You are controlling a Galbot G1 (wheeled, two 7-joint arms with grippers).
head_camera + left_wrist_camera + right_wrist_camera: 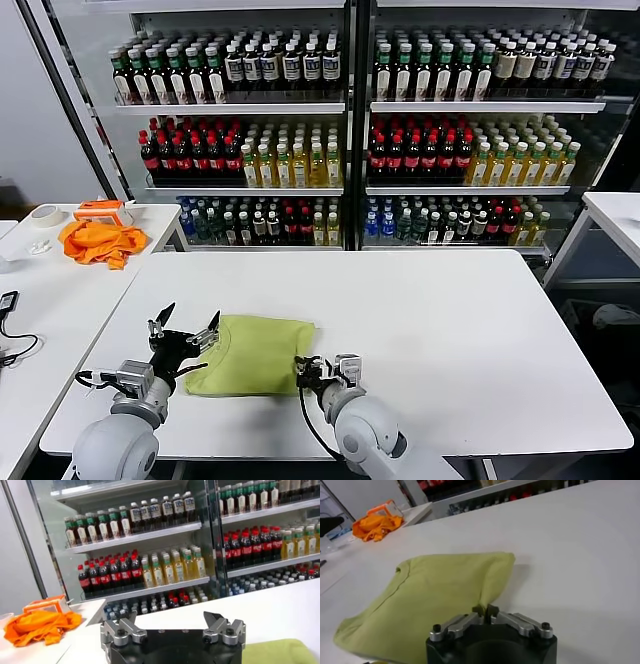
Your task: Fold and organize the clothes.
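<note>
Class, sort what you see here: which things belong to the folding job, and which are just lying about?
Job: yellow-green T-shirt; right gripper, shut on its right edge; left gripper, open beside it.

Lying about: orange garment; tape roll; drinks shelves.

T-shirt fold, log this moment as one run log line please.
right gripper: shut on T-shirt right edge | left gripper: open, at the shirt's left edge | shirt: folded on white table
</note>
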